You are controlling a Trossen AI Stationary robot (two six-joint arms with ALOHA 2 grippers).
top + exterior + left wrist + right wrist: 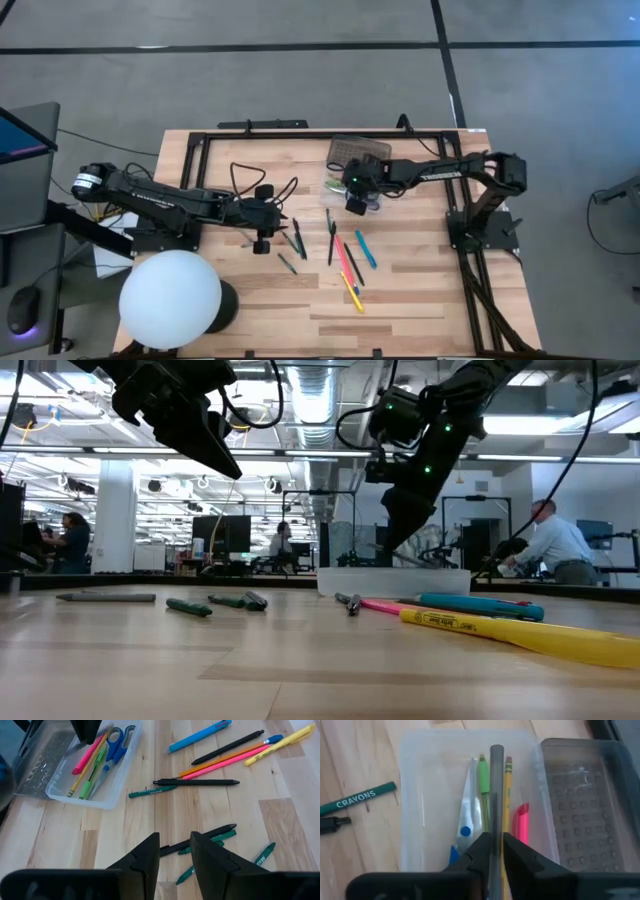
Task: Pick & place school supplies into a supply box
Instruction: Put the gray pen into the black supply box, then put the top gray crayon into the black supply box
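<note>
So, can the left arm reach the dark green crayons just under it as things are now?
Probably yes. The left gripper hangs open above the green crayons and nothing lies over them. A black pen lies close beside them, so it may get pinched too.

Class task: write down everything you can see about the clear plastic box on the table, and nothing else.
The supply box is a shallow rectangular tray of translucent plastic with rounded corners, lying open and flat on the wooden table. Its dotted lid lies beside it. Inside lie blue-handled scissors, a green marker, a yellow pencil and a pink marker, all lengthwise. The right pincer hangs over it, holding a grey pen.
</note>
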